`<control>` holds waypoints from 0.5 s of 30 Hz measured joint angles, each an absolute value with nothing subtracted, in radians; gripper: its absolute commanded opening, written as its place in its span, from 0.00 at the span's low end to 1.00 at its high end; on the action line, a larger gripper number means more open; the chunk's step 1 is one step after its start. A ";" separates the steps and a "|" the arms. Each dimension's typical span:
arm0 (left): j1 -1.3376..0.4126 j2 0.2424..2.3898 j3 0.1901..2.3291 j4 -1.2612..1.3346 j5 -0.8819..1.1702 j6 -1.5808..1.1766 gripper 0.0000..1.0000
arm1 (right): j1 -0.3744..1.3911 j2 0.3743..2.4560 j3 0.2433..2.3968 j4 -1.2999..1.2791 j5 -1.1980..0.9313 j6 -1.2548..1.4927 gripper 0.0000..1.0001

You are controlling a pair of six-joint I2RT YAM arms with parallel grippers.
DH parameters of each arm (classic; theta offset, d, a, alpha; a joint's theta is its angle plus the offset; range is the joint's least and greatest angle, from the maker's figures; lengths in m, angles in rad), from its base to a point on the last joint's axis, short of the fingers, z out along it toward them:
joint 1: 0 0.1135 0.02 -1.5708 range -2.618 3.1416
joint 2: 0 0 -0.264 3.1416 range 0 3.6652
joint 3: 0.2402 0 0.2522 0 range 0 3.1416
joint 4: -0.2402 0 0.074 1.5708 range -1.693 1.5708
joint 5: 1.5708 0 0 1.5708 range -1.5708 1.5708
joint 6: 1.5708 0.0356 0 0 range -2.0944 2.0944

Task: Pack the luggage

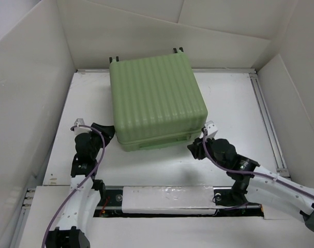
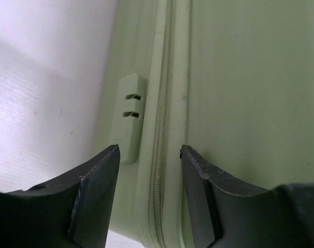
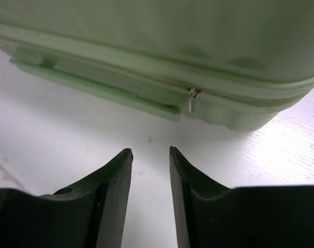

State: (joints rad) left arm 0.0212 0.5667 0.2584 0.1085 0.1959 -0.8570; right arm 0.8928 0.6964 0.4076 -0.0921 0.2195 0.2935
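Observation:
The luggage (image 1: 155,101) is a pale green ribbed hard-shell suitcase lying flat and closed in the middle of the table, with its black wheels at the far edge. My left gripper (image 1: 109,133) stands open at its near left corner. In the left wrist view the left gripper (image 2: 150,151) has its jaws spread on either side of the zipper seam (image 2: 159,170), holding nothing. My right gripper (image 1: 194,147) is open near the near right corner. The right wrist view shows the right gripper (image 3: 150,151) over bare table, a short way from the small zipper pull (image 3: 192,101).
White walls enclose the table (image 1: 234,103) on the left, back and right. A pale green lock block (image 2: 126,116) sits beside the seam. A flat green handle (image 3: 94,85) runs along the suitcase's near side.

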 measured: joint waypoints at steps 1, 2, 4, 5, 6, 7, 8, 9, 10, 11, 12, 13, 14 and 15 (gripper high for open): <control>0.021 0.574 0.257 0.122 0.201 -0.857 0.47 | 0.897 0.702 0.406 -0.079 0.241 0.289 0.44; 0.022 0.583 0.257 0.132 0.203 -0.854 0.47 | 0.897 0.704 0.402 -0.059 0.260 0.283 0.44; 0.022 0.600 0.257 0.147 0.207 -0.850 0.47 | 0.898 0.709 0.392 -0.020 0.296 0.268 0.44; 0.022 0.612 0.256 0.159 0.209 -0.850 0.47 | 0.898 0.714 0.390 -0.006 0.313 0.264 0.44; 0.022 0.621 0.255 0.175 0.210 -0.849 0.45 | 0.898 0.720 0.387 0.008 0.326 0.260 0.44; 0.022 0.628 0.252 0.190 0.212 -0.847 0.45 | 0.897 0.725 0.385 0.021 0.334 0.257 0.45; 0.022 0.632 0.247 0.207 0.215 -0.846 0.45 | 0.897 0.732 0.380 0.039 0.342 0.256 0.45; 0.023 0.632 0.240 0.221 0.218 -0.846 0.44 | 0.894 0.744 0.376 0.062 0.347 0.253 0.45; 0.024 0.632 0.235 0.232 0.221 -0.846 0.44 | 0.889 0.760 0.374 0.079 0.350 0.250 0.45; 0.025 0.633 0.233 0.239 0.224 -0.846 0.44 | 0.884 0.781 0.373 0.099 0.351 0.247 0.44; 0.026 0.635 0.233 0.242 0.224 -0.846 0.44 | 0.880 0.804 0.373 0.120 0.351 0.244 0.44; 0.027 0.638 0.233 0.242 0.223 -0.846 0.44 | 0.876 0.828 0.373 0.138 0.352 0.241 0.44; 0.026 0.638 0.233 0.242 0.221 -0.846 0.44 | 0.873 0.848 0.373 0.149 0.352 0.239 0.44; 0.026 0.637 0.233 0.238 0.217 -0.846 0.45 | 0.870 0.869 0.373 0.161 0.352 0.238 0.44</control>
State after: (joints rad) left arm 0.0261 0.6369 0.2333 0.2379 0.2173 -0.8459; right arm 0.8703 0.8688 0.3729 0.1608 0.3519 0.2382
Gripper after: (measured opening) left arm 0.439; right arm 0.441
